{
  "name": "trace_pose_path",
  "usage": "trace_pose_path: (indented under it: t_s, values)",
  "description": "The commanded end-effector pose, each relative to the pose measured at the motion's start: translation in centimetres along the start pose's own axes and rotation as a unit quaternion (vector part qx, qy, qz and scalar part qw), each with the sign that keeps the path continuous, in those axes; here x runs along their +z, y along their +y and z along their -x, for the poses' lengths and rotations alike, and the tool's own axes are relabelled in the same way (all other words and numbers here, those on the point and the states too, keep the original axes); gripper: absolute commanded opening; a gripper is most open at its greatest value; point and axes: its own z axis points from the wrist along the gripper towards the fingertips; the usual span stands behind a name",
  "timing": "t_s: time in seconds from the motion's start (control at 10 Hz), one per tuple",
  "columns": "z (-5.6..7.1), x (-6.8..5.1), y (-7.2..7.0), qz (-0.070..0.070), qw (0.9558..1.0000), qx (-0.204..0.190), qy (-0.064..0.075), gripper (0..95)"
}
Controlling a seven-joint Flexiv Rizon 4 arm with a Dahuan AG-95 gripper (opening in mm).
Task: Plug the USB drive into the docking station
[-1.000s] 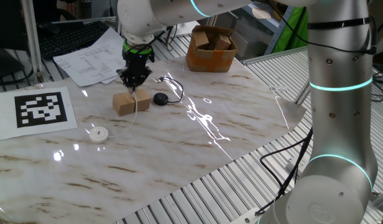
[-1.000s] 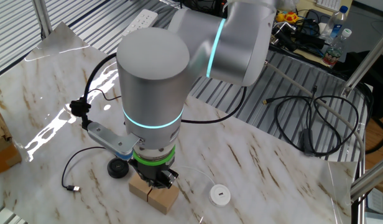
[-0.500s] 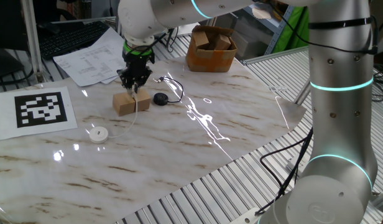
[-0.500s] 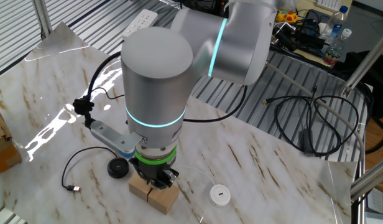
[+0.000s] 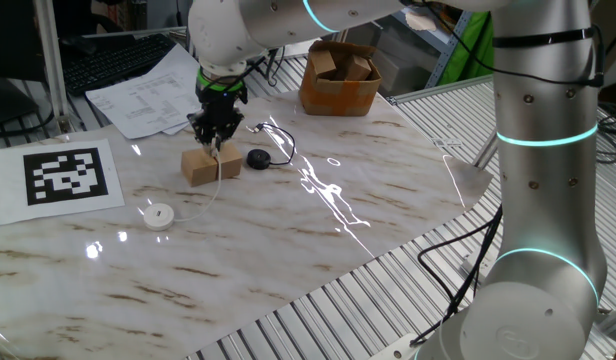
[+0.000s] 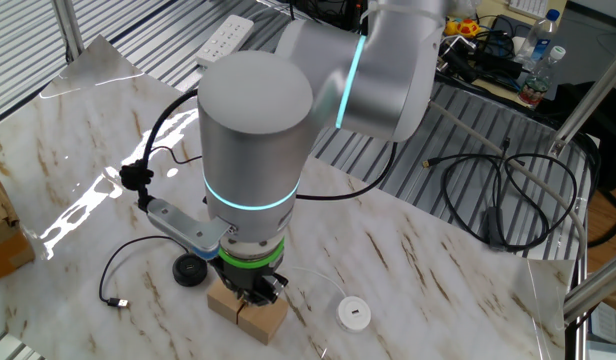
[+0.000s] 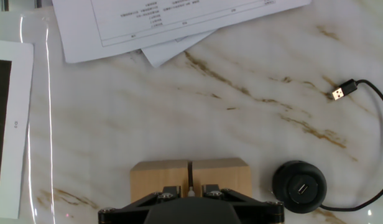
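- On the marble table [image 5: 288,250], one fixed view: gripper [image 5: 215,143] hangs point-down right over a small wooden block [image 5: 210,165]; fingertips close together just above the block's top, can't tell from here if anything is pinched.
- Same view: round black docking station [image 5: 258,158] sits just right of the block, apart from it, black cable [image 5: 283,140] looping off behind it.
- Same view: small white round disc [image 5: 158,215] lies nearer the front left, thin white cord runs from it toward the block. Printed marker sheet [image 5: 63,175] at left, papers [image 5: 153,90] behind the block, cardboard box [image 5: 339,78] with wood pieces further back.
- Other fixed view: arm's wide body covers most of the gripper [image 6: 256,293]; only its dark tip shows, low on the block [image 6: 247,310]. Docking station [image 6: 192,271] just beside the block, cable end plug [image 6: 110,302] lying loose on the table. White disc [image 6: 354,313] on the block's other side.
- Hand view: gripper [image 7: 190,191] at bottom edge, fingers nearly closed with a thin pale sliver between them, probably the USB drive [image 7: 190,190], too small to be sure. It lines up with the slot in the block [image 7: 190,177].
- Hand view: docking station [image 7: 299,186] at lower right, port facing up, not touching the block; cable's metal plug [image 7: 341,91] lies well apart at upper right. Papers [image 7: 173,22] across the top.
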Motion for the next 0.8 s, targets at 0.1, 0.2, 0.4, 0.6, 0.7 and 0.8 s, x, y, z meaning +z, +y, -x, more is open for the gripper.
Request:
trace_pose_path:
  t_s: [0.1, 0.2, 0.4, 0.6, 0.7, 0.8]
  values:
    - [-0.1, 0.0, 0.0, 0.000, 1.0000, 0.002, -0.001, 0.0]
    - [-0.1, 0.0, 0.0, -0.001, 1.0000, 0.002, -0.003, 0.0]
    - [-0.1, -0.1, 0.0, -0.001, 1.0000, 0.003, -0.004, 0.0]
    - [-0.1, -0.7, -0.1, 0.000, 1.0000, 0.004, 0.004, 0.0]
    - [-0.1, -1.0, -0.1, -0.001, 1.0000, 0.004, 0.007, 0.0]
    - [-0.2, -1.8, -0.2, -0.001, 0.9999, 0.008, 0.015, 0.0]
